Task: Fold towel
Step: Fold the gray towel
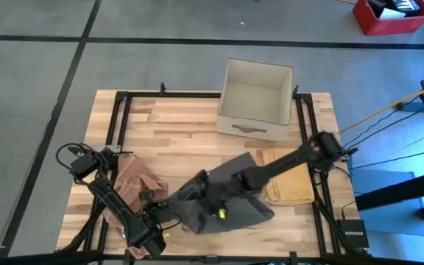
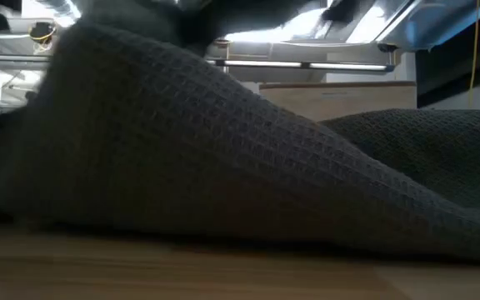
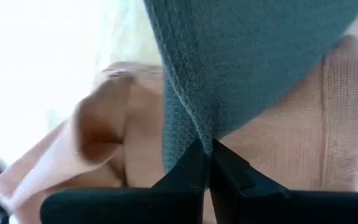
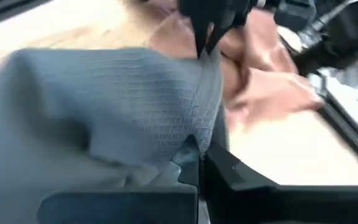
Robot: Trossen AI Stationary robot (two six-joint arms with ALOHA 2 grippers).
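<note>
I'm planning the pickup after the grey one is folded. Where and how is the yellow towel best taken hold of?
Grip the yellow towel at its corner nearest the box, coming straight down from above, probably with the right tool once free. It lies flat on the table, so only edges give the fingers purchase, and the right arm covers its inner edge.

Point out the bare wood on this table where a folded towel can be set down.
Free: the far-left stretch of the table, bordered by the white box and the pink cloth. Crowded: the near half, where the pink cloth, grey towel and yellow towel lie side by side under both arms.
</note>
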